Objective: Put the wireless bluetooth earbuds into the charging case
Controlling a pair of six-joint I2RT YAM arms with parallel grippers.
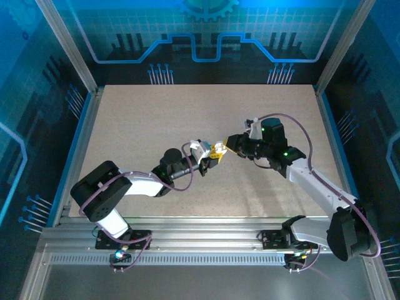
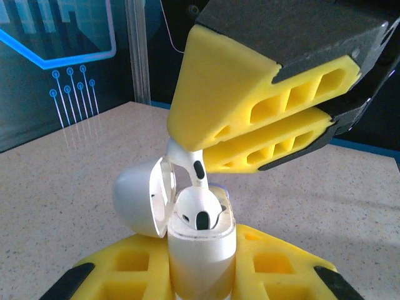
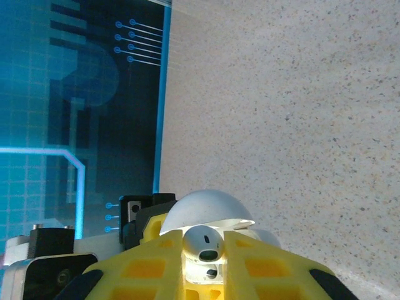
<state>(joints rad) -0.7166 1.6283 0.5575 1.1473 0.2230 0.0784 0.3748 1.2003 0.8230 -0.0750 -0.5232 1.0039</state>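
Note:
The white charging case [image 2: 201, 250] stands upright between the yellow fingers of my left gripper [image 2: 201, 265], which is shut on it. Its lid [image 2: 137, 197] hangs open to the left. One white earbud [image 2: 200, 214] sits in the case. My right gripper [image 2: 190, 150] comes down from above, shut on a second white earbud [image 2: 192, 165] whose stem points into the case beside the first. In the right wrist view that earbud [image 3: 203, 242] is pinched between my right gripper's [image 3: 203, 253] fingers, under the lid [image 3: 206, 209]. From above, the left gripper [image 1: 208, 160] and right gripper [image 1: 229, 145] meet at mid-table.
The speckled beige table [image 1: 156, 112] spreads out all round the two grippers. Blue printed walls and a metal frame [image 1: 75, 94] close it in at the back and sides. The arms' mounting rail [image 1: 200, 240] runs along the near edge.

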